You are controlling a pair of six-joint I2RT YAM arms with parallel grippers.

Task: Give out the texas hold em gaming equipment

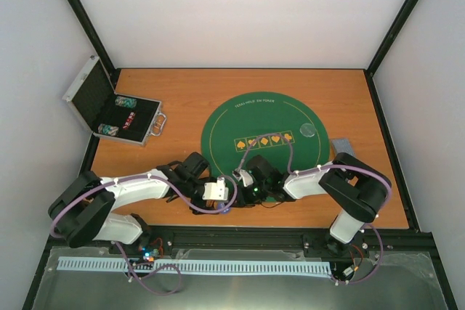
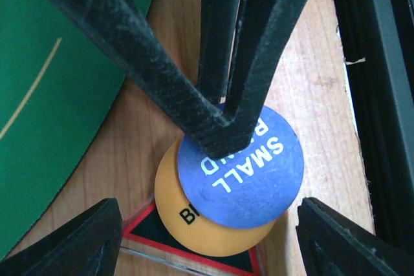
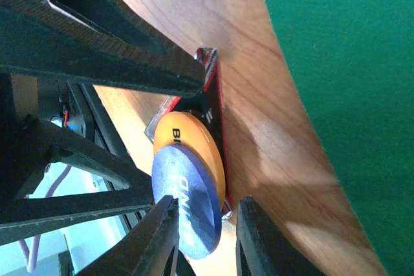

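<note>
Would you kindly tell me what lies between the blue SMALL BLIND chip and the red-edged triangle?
The orange chip: in the left wrist view it rests on the red-edged triangle, and the blue SMALL BLIND chip lies partly over it.

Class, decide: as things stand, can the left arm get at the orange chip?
Probably not cleanly. The blue chip lies over most of the orange chip, and the right end effector sits at that stack, right beside the open left end effector, crowding any approach.

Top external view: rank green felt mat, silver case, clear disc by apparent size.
1. Round green felt poker mat
2. Open silver black-lined case
3. Small clear disc, lying on the mat
The differences are wide; no ties.
</note>
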